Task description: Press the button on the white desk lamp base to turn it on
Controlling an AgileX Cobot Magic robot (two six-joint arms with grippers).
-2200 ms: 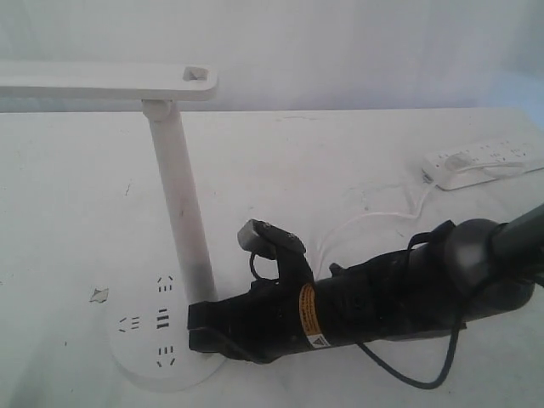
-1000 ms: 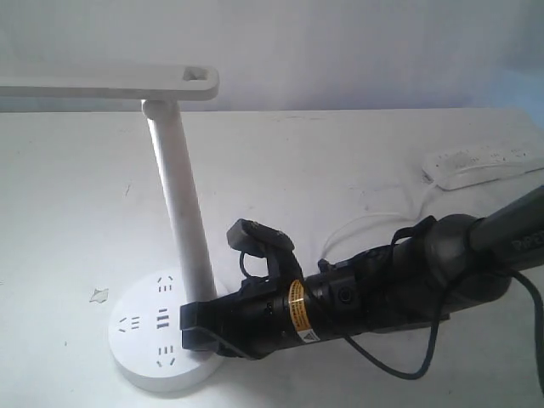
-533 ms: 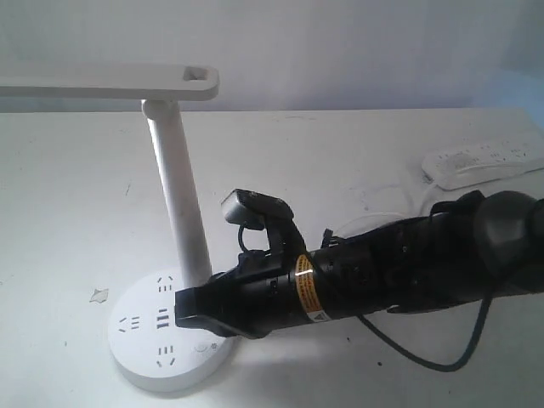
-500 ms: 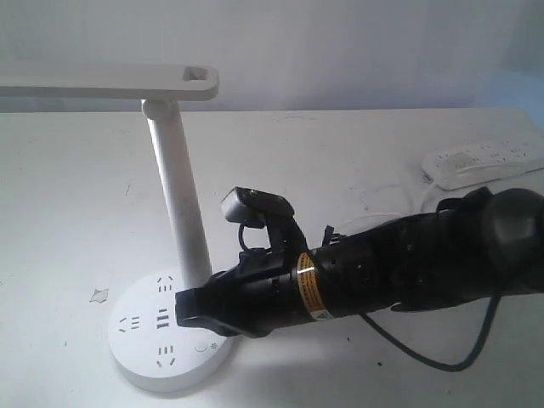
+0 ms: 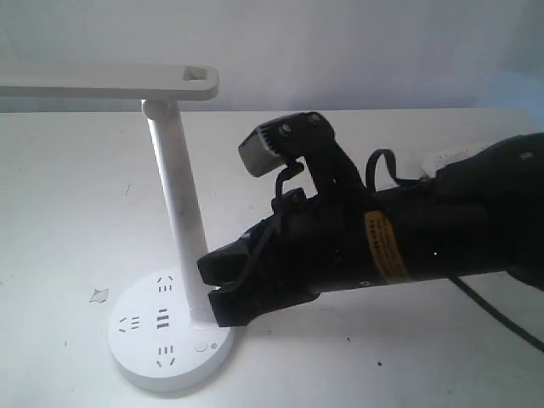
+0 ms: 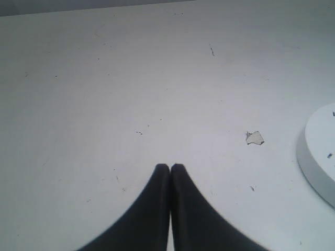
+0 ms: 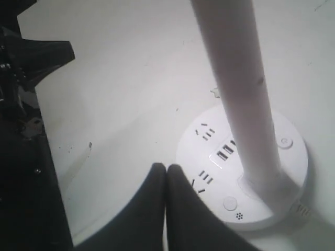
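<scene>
The white desk lamp base (image 5: pixel 140 348) sits at the front left of the table, with its slim post (image 5: pixel 178 212) rising from it. The button (image 5: pixel 201 346) shows uncovered near the base's front right rim, beside a small sun-like mark. My right gripper (image 5: pixel 215 294) is shut on nothing and hovers above the base, next to the post and higher than the button. In the right wrist view its tips (image 7: pixel 166 167) lie over the base (image 7: pixel 293 162) rim by a socket group, apart from the button (image 7: pixel 230 203). My left gripper (image 6: pixel 170 166) is shut over bare table.
The lamp head (image 5: pixel 110 83) reaches out to the left, high above the table. A white power strip (image 5: pixel 444 158) lies at the back right, mostly hidden by my right arm. A small scrap (image 5: pixel 99 295) lies left of the base, which shows as a rim (image 6: pixel 316 157) in the left wrist view.
My right gripper was low over the base, covering the button. It has since risen and drawn back to the right, so the button now shows.
</scene>
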